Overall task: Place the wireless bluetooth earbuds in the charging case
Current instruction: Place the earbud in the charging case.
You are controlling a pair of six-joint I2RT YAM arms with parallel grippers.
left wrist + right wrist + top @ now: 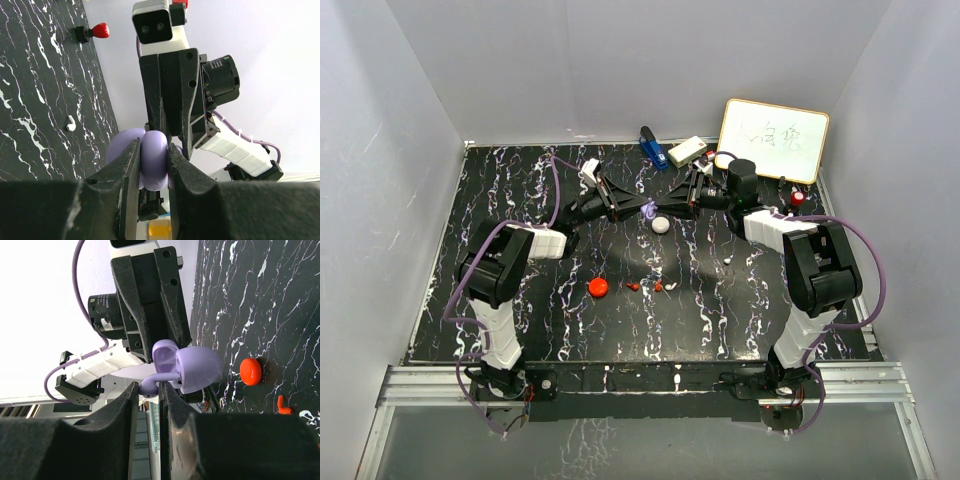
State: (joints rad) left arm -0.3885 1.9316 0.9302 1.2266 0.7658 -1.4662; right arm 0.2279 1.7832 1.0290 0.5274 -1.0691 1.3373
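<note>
1. The left tool point(154, 152) is clamped on the open purple charging case point(197, 367), held above the table point(520, 330).
2. The right tool point(149, 388) pinches a purple earbud point(154, 381) at the case's mouth.
3. Red earbuds point(658, 286) and a white earbud point(728, 261) lie on the table.

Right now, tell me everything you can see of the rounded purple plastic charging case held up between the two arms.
The glossy lilac plastic case is a rounded clamshell, standing open, its paler hollow inside showing. It is held in the air, clamped across its sides by the left gripper. The right gripper pinches a small purple earbud whose end reaches the gap between the halves; whether it is seated is unclear.
</note>
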